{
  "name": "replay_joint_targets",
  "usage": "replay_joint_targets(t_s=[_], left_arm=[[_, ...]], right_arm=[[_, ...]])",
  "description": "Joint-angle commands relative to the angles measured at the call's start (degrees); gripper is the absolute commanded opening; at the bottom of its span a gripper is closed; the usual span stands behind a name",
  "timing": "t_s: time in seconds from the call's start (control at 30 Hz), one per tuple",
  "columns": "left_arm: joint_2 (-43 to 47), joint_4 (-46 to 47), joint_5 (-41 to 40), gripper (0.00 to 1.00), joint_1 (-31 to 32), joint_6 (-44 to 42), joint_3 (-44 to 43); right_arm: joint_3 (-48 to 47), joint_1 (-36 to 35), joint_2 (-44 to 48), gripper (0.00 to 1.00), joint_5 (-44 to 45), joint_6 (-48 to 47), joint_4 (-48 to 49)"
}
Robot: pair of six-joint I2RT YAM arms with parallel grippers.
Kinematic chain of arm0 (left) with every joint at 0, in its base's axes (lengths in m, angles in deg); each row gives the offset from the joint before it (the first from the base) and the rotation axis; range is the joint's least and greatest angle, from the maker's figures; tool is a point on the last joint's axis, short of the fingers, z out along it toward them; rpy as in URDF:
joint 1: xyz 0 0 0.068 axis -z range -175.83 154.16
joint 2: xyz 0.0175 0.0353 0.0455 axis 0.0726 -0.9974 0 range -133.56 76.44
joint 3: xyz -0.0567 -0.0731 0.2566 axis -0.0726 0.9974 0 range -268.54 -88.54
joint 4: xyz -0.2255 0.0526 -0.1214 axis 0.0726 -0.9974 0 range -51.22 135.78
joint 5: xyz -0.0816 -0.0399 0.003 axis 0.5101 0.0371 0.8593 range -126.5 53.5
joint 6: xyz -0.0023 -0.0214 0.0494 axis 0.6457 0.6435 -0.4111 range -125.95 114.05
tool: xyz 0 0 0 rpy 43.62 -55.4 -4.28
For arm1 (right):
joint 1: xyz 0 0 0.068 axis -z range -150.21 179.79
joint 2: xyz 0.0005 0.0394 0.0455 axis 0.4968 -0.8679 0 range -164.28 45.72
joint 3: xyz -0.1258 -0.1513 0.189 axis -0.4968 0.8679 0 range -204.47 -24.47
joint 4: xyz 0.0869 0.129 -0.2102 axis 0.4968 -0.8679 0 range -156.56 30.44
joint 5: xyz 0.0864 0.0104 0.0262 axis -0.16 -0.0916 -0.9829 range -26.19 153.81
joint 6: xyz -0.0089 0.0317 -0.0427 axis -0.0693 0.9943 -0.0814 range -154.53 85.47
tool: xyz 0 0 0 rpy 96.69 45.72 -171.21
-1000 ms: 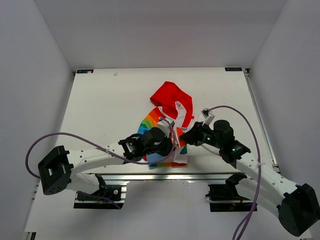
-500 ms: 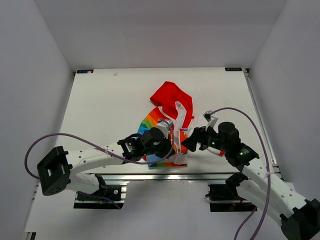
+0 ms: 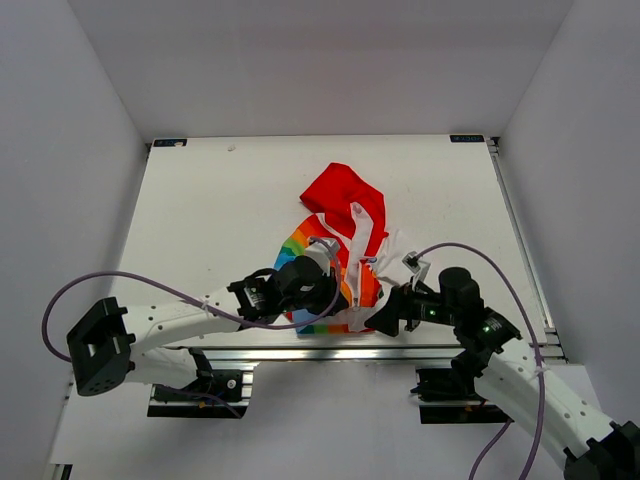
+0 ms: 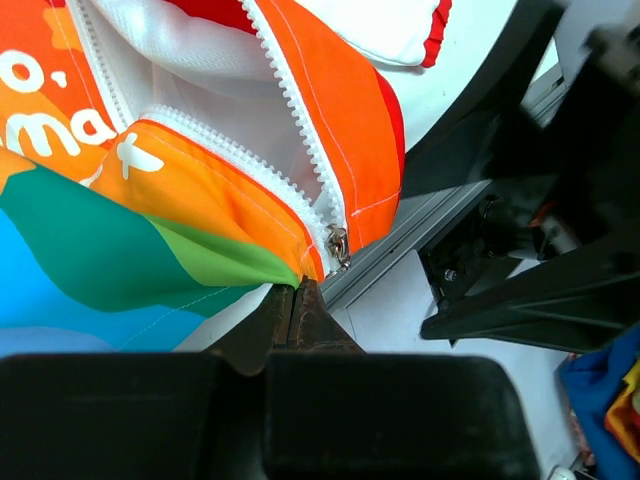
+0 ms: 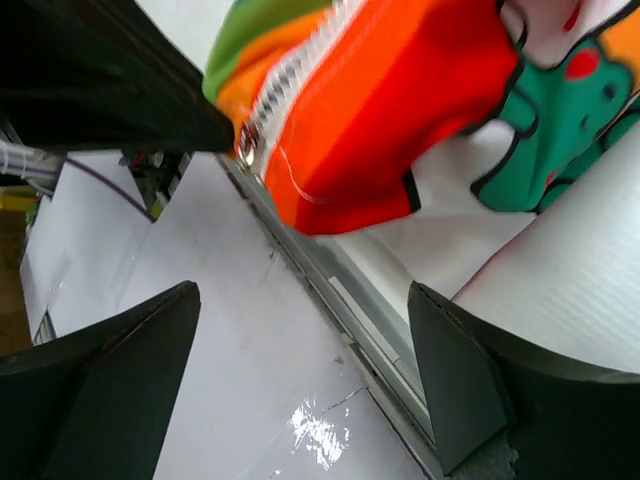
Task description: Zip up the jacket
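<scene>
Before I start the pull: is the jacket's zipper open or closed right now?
Open. On the jacket, the two tooth rows spread apart above the slider, white lining showing between them.

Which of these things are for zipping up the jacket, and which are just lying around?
For the job:
- jacket
- zipper
- slider, down at the bottom
- left jaws, shut on the hem
- right jaws, wide open nearby

Just lying about:
- purple cables
- metal rail
- blue cloth
</scene>
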Motion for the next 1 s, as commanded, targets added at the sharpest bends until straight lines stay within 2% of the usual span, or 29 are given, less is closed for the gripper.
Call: replay_joint_targets(t_s=[0.0,0.2,0.3,0.37,0.4,0.5,0.53,0.67,0.8,0.97], left_arm=[[2.86,1.33,-0.88,0.00,-0.27,2.39,1.51],[2.95,3.79,-0.62,0.00,-0.27,4.94,2.66],[2.77,4.93,-0.62,0.00,-0.27,6.08,3.18],[2.69,5.11,-0.70,0.00,-0.27,6.87,3.27],[2.69,5.28,-0.71,0.00,-0.27,6.96,3.36],[3.04,5.37,-0.97,0.00,-0.27,7.75,3.54],[3.13,5.72,-0.97,0.00,-0.27,7.84,3.80],[3.65,6.07,-1.23,0.00,-0.27,8.46,4.24],[4.44,5.55,-1.93,0.00,-0.27,8.81,4.41],[5.41,5.90,-2.73,0.00,-0.27,9.07,4.59]], right_arm=[[3.41,-1.04,3.24,0.89,-4.41,5.00,5.68],[8.70,-4.55,5.54,0.89,-0.73,11.95,18.17],[8.96,-9.29,3.61,0.89,5.24,12.57,23.26],[8.88,-14.91,0.71,0.89,11.21,12.75,26.86],[8.70,-19.02,-0.34,0.89,16.28,12.57,27.49],[8.09,-23.97,-3.16,0.88,23.26,12.31,29.42],[8.00,-24.42,-4.03,0.86,26.41,12.39,29.87],[8.61,-25.65,-4.22,0.79,29.60,12.57,34.52],[8.08,-26.44,-4.57,0.79,35.92,14.23,31.29],[9.75,-26.53,-3.52,0.78,37.95,15.64,32.94]])
